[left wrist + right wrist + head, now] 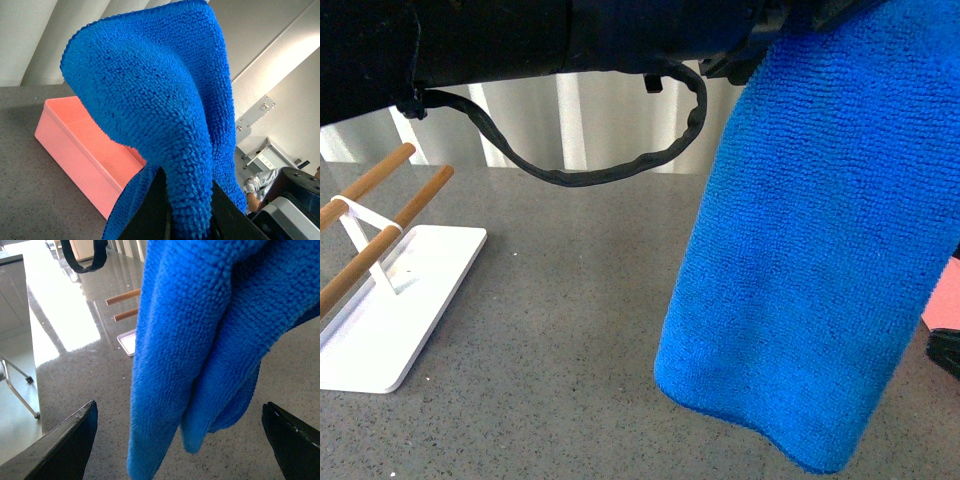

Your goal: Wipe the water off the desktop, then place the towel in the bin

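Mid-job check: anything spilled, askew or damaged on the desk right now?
Nothing stands out. The towel hangs bunched from the left gripper, above the desktop; the bin sits flat, and I see no puddle or damage.

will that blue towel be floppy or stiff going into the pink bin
Probably very floppy: the towel hangs in loose folds from the left gripper, pinched at one spot. Likely light, since that narrow pinch carries all of it. Its fuzzy pile looks grippy, so it may cling briefly when released toward the bin.
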You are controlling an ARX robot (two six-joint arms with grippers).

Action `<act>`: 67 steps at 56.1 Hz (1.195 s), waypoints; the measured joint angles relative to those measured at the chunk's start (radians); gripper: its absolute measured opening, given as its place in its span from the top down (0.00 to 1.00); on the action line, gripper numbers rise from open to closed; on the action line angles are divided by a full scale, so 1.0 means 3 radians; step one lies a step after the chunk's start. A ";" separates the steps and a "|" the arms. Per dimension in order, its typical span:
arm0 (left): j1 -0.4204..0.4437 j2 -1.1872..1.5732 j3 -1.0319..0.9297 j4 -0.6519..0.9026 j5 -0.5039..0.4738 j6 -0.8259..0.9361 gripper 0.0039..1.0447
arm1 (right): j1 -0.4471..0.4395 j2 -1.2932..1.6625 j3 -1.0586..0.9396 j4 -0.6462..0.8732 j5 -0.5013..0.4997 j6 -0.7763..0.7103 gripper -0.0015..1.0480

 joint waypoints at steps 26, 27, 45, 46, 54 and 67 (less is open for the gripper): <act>-0.0014 -0.0061 0.0008 -0.0032 -0.0028 -0.0018 0.94 | 0.0248 0.0404 0.0347 -0.0196 0.0064 -0.0441 0.14; -0.0015 -0.0061 0.0008 -0.0032 -0.0028 -0.0017 0.94 | 0.0251 0.0404 0.0352 -0.0195 0.0067 -0.0440 0.15; -0.0022 -0.0061 0.0008 -0.0028 -0.0027 -0.0022 0.94 | 0.0248 0.0420 0.0373 -0.0067 0.0070 -0.0406 0.58; -0.0023 -0.0061 0.0008 -0.0027 -0.0025 -0.0023 0.94 | 0.0243 0.0421 0.0373 -0.0061 0.0065 -0.0401 0.59; -0.0028 -0.0061 0.0008 -0.0027 -0.0023 -0.0043 0.94 | 0.0179 0.0441 0.0375 0.0041 0.0029 -0.0310 0.80; -0.0038 -0.0064 0.0008 -0.0028 -0.0023 -0.0052 0.94 | 0.0103 0.0443 0.0388 0.0126 0.0011 -0.0187 0.97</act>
